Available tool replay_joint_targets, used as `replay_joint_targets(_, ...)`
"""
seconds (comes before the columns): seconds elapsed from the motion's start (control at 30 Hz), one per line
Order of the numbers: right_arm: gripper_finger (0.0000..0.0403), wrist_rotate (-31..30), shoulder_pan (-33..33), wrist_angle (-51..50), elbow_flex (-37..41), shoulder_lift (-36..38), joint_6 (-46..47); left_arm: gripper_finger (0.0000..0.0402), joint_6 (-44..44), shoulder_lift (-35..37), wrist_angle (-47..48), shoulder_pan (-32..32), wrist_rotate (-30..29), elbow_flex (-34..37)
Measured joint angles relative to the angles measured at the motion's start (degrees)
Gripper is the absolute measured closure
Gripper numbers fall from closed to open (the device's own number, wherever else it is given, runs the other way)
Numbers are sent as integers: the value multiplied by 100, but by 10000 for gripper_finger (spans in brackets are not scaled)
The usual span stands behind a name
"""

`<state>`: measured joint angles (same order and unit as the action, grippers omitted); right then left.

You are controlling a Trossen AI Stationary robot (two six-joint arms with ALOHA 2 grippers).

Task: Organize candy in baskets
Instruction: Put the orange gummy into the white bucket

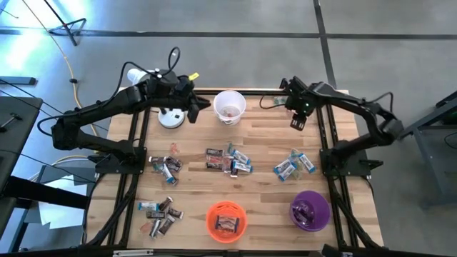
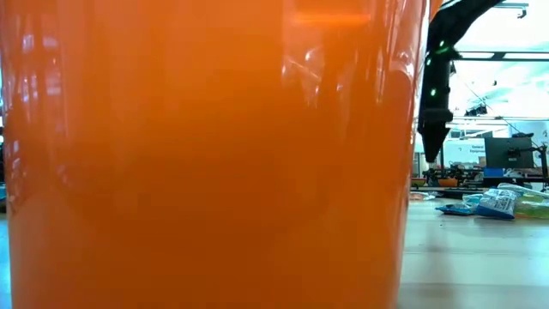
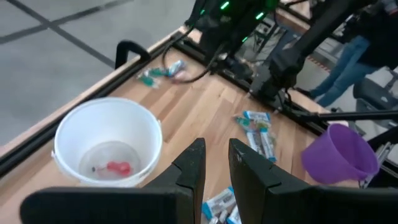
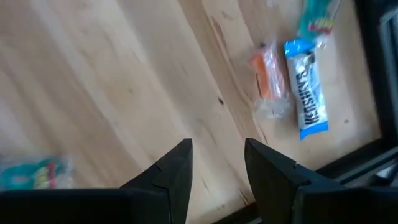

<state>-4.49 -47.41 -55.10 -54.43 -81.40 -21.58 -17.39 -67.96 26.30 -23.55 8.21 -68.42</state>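
The white basket stands near the table's far edge; in the left wrist view a red-pink piece lies on the bottom of this basket. My left gripper hovers just to the basket's left, and its fingers are narrowly open and empty. My right gripper hangs over bare wood at the far right, open and empty. A blue-silver bar and an orange piece lie on the table ahead of it. The orange basket and purple basket stand near the near edge, each with candy inside.
Loose candy lies in heaps at the centre, to the right, to the left and at the near left. A white desk lamp stands behind my left gripper. The orange basket fills most of the low view.
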Motion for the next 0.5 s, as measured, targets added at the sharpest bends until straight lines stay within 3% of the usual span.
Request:
replay_joint_targets(0.2,263,-5,-271,533,0,-575,-98,346,169,0,-359,-87,-4,-2)
replay_joint_targets(0.5,263,-7,-427,1049,0,-826,-377,346,160,0,-628,-391,-130,-2)
